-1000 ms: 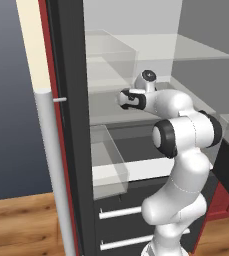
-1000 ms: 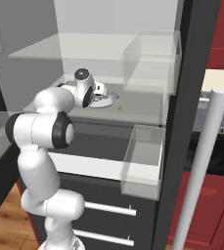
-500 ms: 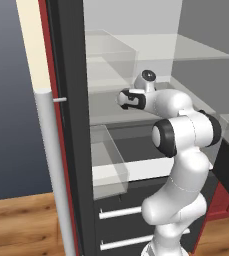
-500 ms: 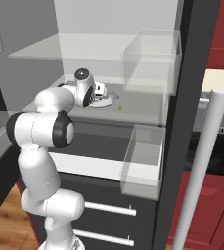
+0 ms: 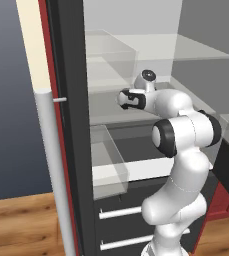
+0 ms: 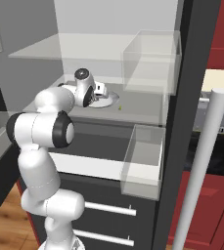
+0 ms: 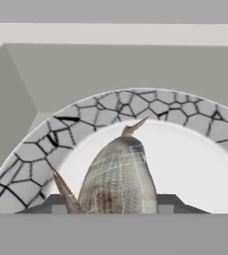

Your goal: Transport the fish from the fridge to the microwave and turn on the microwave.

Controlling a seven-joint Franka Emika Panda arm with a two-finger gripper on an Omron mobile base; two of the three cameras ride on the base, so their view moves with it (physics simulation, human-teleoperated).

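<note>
- Inside the open fridge (image 5: 76, 60), the white arm reaches over a clear glass shelf (image 6: 147, 113), with its hand low above a plate (image 6: 106, 101)
- Seen from the hand, the plate (image 7: 110, 107) has a white middle and a pale rim patterned with dark crackle lines; it sits on the grey shelf floor, near the fridge's back wall
- On that plate lies the fish (image 7: 118, 177), grey-tan and mottled, its thin pointed end aimed away from the camera and a brownish fin sticking out at its lower left
- The gripper (image 7: 113, 205) sits right over the near end of the fish: one dark fingertip (image 7: 53, 204) shows on its left, another on its right, both close against the body
- Whether the jaws already pinch the fish or merely flank it cannot be told; the contact is hidden at the bottom of the hand view
- From the left base view the hand (image 5: 132, 98) is a dark-and-white block pointing into the shelf space; the fish is hidden behind it there
- A clear door bin (image 6: 144, 161) hangs on the fridge door at the right of the right base view, and another clear bin (image 6: 150, 61) sits above it
- Two silver-handled drawers (image 6: 106, 209) run across the fridge's lower front
- The long light grey handle (image 5: 53, 170) stands upright in the foreground of the left base view
- Red cabinets (image 6: 223, 29) show past the door's right edge, above a wood floor (image 5: 21, 225)
</note>
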